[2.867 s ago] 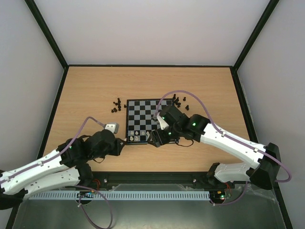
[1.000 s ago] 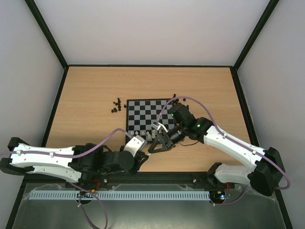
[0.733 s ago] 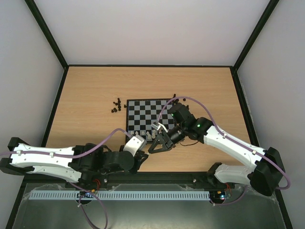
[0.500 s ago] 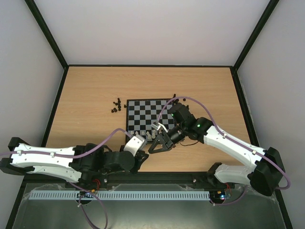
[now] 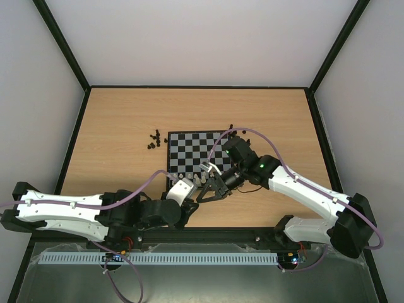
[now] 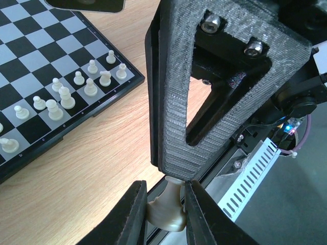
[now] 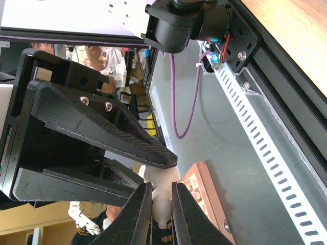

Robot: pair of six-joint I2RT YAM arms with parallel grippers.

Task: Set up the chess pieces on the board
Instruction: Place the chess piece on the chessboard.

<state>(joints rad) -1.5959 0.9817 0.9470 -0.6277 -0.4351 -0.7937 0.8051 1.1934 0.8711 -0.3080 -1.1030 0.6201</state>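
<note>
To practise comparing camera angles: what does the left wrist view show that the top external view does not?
Only the left wrist view: the left gripper shut on one cream-white chess piece, off the grey-and-black checked chessboard. Only the top external view: both white arms whole, and loose black chess pieces on the wooden table left of the chessboard. Both: that chessboard with small cream-white pieces along its near rows.

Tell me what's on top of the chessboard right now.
Cream-white chess pieces stand on the board along its near edge, clearest in the left wrist view. From above, the right gripper and its arm cover the near right corner, so anything there is hidden.
</note>
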